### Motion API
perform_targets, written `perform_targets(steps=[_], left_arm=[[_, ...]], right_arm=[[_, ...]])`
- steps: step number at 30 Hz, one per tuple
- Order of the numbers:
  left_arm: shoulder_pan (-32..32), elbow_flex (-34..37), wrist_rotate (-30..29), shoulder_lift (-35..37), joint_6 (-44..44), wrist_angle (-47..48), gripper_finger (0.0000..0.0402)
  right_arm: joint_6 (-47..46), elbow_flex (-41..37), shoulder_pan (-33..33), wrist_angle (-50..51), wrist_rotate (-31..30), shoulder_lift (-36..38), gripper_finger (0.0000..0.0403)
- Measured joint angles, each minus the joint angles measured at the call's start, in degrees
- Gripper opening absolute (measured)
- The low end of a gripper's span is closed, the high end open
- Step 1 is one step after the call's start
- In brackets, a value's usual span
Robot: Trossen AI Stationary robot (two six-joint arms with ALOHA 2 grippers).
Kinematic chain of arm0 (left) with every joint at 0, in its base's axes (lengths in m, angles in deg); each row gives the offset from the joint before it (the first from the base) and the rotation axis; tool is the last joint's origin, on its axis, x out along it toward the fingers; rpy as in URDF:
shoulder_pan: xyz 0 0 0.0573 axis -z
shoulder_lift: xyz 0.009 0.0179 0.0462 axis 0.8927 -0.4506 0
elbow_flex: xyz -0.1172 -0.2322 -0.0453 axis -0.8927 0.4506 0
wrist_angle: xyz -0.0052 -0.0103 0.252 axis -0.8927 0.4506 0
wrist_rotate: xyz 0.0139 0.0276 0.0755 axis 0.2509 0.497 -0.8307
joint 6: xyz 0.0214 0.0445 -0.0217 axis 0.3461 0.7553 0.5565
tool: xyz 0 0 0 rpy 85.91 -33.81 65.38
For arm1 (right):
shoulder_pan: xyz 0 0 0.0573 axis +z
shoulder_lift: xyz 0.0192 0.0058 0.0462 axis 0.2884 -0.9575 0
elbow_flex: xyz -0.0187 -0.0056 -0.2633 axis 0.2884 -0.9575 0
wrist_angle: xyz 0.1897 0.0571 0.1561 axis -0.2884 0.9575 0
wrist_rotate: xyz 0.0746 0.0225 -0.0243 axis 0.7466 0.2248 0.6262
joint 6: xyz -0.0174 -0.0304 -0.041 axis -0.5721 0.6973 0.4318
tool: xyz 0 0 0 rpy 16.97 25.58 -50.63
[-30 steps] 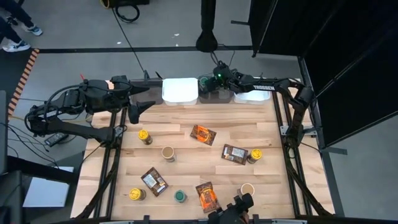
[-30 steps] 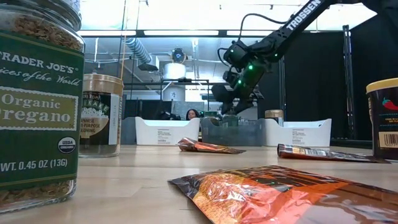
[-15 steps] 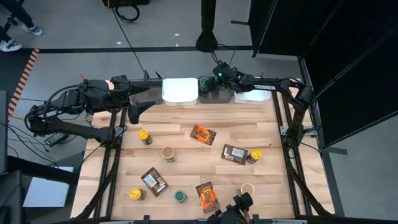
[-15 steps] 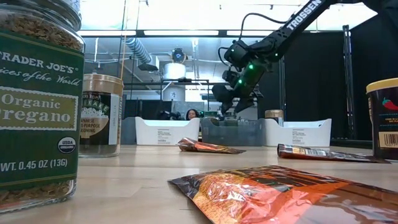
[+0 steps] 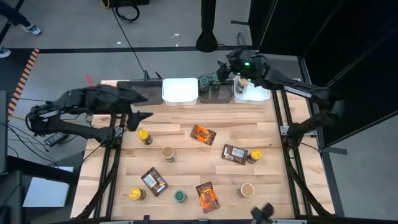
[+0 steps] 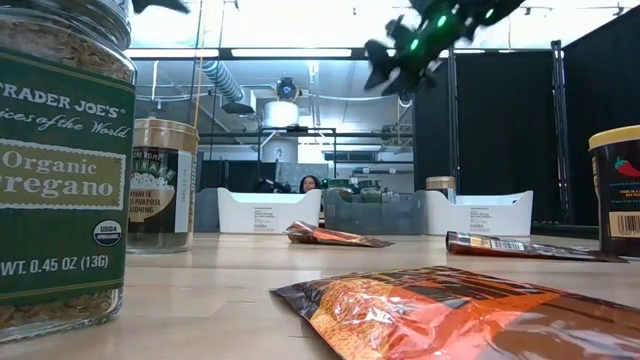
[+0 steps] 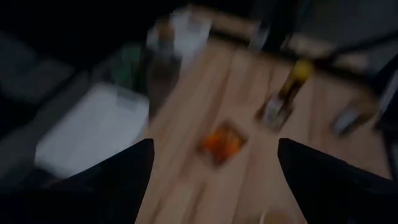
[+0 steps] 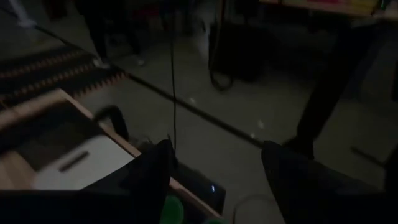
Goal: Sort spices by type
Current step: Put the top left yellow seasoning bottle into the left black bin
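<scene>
The spices stand scattered on the wooden table (image 5: 186, 165): jars with yellow lids (image 5: 145, 136) (image 5: 137, 194) (image 5: 255, 155), tan lids (image 5: 168, 153) (image 5: 247, 190) and a green lid (image 5: 180, 196), plus several flat packets (image 5: 203, 134) (image 5: 235, 154) (image 5: 153, 180) (image 5: 208, 196). A green lid (image 8: 171, 208) shows in the dark bin (image 5: 214, 87). My right gripper (image 5: 222, 68) hangs open high above that bin, also in the low view (image 6: 388, 68). My left gripper (image 5: 146, 107) is open over the table's far left part, empty.
White bins (image 5: 180, 91) (image 5: 252, 92) flank the dark bin along the far edge. An oregano jar (image 6: 60, 170) and an orange packet (image 6: 440, 305) fill the low view's foreground. A person (image 6: 308, 184) shows beyond the table.
My right gripper has risen well up from the dark bin and drifted a little toward the far right; its arm has swung outward. My left gripper has tipped downward and sunk slightly. The spices on the table have kept their places.
</scene>
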Motion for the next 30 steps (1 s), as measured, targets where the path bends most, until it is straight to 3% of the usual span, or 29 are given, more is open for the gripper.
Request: perform_targets(steps=[4, 11, 22, 30], left_arm=[[0.08, 0.00, 0.21, -3.46, -2.57, 7.27, 0.0349], [1.81, 3.26, 1.71, -9.24, -2.90, 9.65, 0.0349], [3.91, 16.08, 1.43, -9.64, -11.44, 12.30, 0.0349], [6.46, 17.14, 0.04, -9.57, -11.31, 14.24, 0.0349]], right_arm=[[1.58, 0.02, 1.30, 1.80, -0.43, 6.89, 0.0250], [1.70, 0.04, 3.51, 8.44, -0.57, 13.87, 0.0246], [4.26, 0.04, 4.97, 18.49, -0.37, 16.49, 0.0245], [5.63, 0.04, 4.92, 19.22, -0.17, 16.40, 0.0248]])
